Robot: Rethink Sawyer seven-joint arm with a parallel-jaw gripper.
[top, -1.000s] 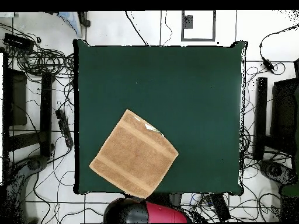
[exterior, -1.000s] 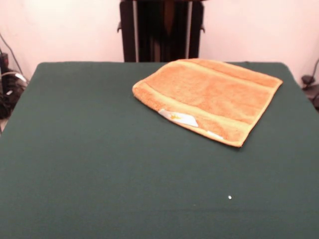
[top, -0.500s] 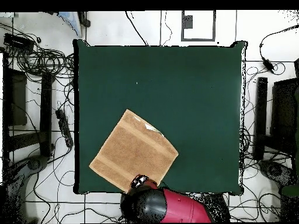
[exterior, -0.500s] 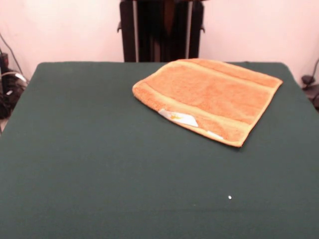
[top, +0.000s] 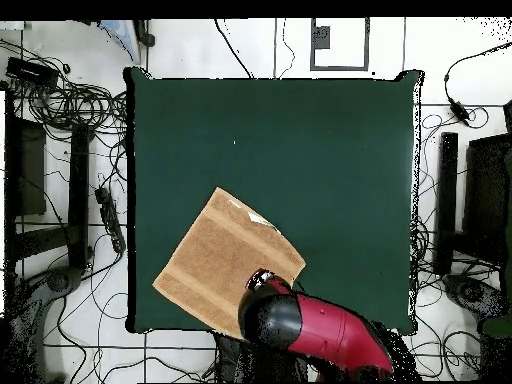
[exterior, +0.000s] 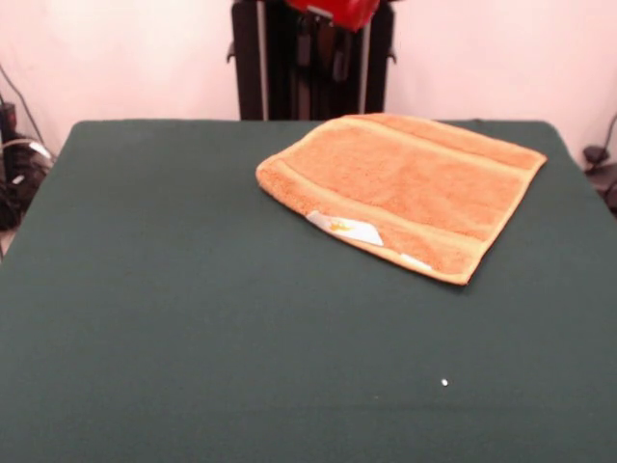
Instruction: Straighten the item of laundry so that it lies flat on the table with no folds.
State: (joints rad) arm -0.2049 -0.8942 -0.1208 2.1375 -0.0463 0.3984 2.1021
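You see the square orange terry towel (exterior: 400,188) lying flat, turned like a diamond, near 1 corner of the green cloth-covered table (exterior: 193,318); 1 white label (exterior: 347,230) pokes from its edge. The red and black arm (top: 315,330) overhangs 1 towel corner; the fingers are open.

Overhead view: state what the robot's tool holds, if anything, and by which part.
It holds nothing: the red and black arm has its tool open above the square orange-yellow terry towel.

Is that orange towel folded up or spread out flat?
Spread out: the towel lies as one flat square on the table, both border bands showing, no fold visible.
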